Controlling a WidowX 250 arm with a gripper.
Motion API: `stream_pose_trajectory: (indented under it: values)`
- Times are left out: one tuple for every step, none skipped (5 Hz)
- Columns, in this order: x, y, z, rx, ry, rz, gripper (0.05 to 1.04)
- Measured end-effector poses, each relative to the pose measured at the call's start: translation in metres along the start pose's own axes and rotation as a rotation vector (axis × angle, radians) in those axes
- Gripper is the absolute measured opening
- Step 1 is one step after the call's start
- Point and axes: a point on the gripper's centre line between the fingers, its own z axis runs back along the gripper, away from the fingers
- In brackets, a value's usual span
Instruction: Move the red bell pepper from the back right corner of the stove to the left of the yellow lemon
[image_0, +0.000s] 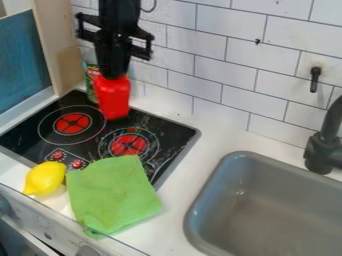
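At the far left a blue panel (21, 57) is leaning beside an upright wooden board (57, 45); below them a yellow lemon (45, 178) is lying at the near left edge of a black stovetop (143, 122), close beside the green cloth (113, 192); the stovetop is showing red burner centres inside pale rings and two red dials near its front. A green can (91, 80) is standing at the back, by the board, partly hidden behind a red object (113, 97); this red object is standing upright or hanging over the rear of the stovetop, right of the left burner; the black gripper (115, 71) is pointing down directly above it, covering its top; I cannot tell how the jaws are standing, nor whether they are holding the red object. The green cloth is spreading, slightly rumpled, over the stovetop's front edge and the white counter (175, 200); behind, a white tiled wall (210, 67) is running along the counter; farther right a grey sink (267, 215) is sitting sunk in the counter, a dark faucet (322, 152) is rising beside its back rim, and a black hook (314, 80) is hanging on the tiles.
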Motion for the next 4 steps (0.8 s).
stream_pose_trajectory:
  values:
    - [-0.019,0.038,-0.006,0.079,0.099,0.121,0.114]
    - [-0.034,0.086,-0.023,0.103,0.149,0.249,0.114]
    - [-0.058,0.123,-0.039,0.061,0.194,0.352,0.114]
    - [-0.076,0.129,-0.048,0.026,0.257,0.364,0.114]
